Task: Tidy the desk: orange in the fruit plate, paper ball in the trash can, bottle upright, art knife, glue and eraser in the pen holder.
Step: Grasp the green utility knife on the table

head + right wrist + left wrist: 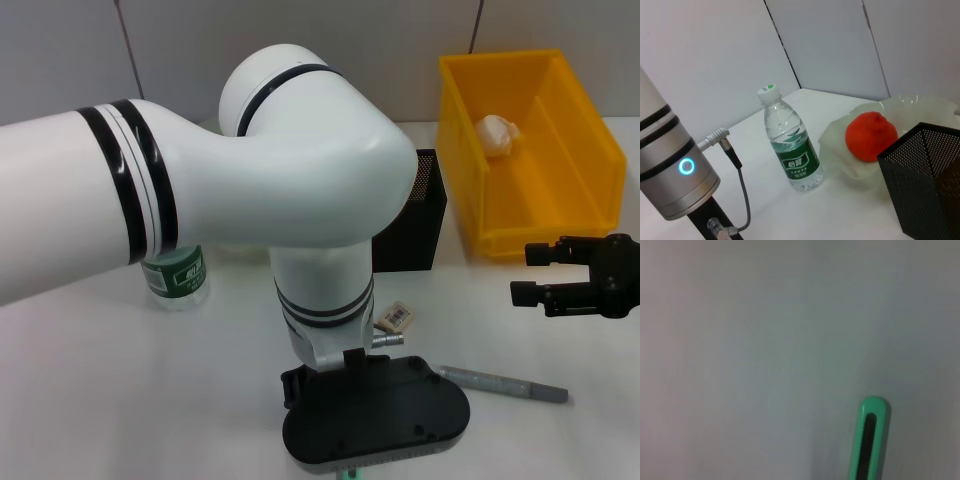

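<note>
My left gripper (375, 418) hangs low over the table's near edge, its fingers hidden under its black body. A green slotted art knife (869, 439) lies on the white table just below it, and its tip (347, 474) peeks out. A labelled eraser (398, 317) lies by the left wrist. To the right lies a grey pen-shaped stick (505, 384), possibly the glue. My right gripper (535, 274) hovers open and empty at the right. The bottle (792, 150) stands upright. The orange (871, 136) sits in the translucent fruit plate (837, 145). A paper ball (497, 133) lies in the yellow trash can (470, 150).
The black mesh pen holder (415, 215) stands left of the yellow bin, close to the plate in the right wrist view (925, 175). My left arm (200, 190) spans the head view and hides the plate and orange there. A cable (737, 165) hangs off its wrist.
</note>
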You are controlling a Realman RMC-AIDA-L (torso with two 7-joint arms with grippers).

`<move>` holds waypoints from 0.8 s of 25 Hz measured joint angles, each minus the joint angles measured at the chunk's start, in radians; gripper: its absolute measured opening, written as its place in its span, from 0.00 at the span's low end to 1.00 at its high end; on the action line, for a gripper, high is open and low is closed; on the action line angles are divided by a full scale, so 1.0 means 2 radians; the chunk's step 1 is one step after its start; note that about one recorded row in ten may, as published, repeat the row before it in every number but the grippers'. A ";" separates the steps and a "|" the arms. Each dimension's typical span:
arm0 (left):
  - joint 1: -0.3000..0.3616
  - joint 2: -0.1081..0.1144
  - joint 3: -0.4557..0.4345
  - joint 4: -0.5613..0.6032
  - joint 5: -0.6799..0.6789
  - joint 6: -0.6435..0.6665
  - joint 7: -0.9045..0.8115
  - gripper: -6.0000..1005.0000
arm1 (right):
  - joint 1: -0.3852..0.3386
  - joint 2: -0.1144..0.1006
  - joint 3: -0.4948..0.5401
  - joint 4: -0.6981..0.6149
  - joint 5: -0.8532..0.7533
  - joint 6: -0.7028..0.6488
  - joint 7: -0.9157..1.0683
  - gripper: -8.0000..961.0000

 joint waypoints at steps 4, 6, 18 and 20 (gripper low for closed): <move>0.000 0.000 0.001 0.002 0.000 0.000 0.006 0.47 | 0.001 0.000 0.000 -0.001 0.000 0.000 0.002 0.86; 0.000 0.000 0.001 0.001 0.000 -0.001 0.007 0.47 | 0.001 0.000 0.000 -0.001 0.000 0.000 0.002 0.86; 0.002 0.000 0.006 -0.003 -0.002 -0.004 0.019 0.44 | 0.003 0.004 0.000 -0.001 0.000 0.000 0.003 0.86; 0.003 0.000 0.007 -0.003 -0.002 -0.004 0.021 0.43 | 0.003 0.005 0.000 -0.003 0.000 0.000 0.003 0.86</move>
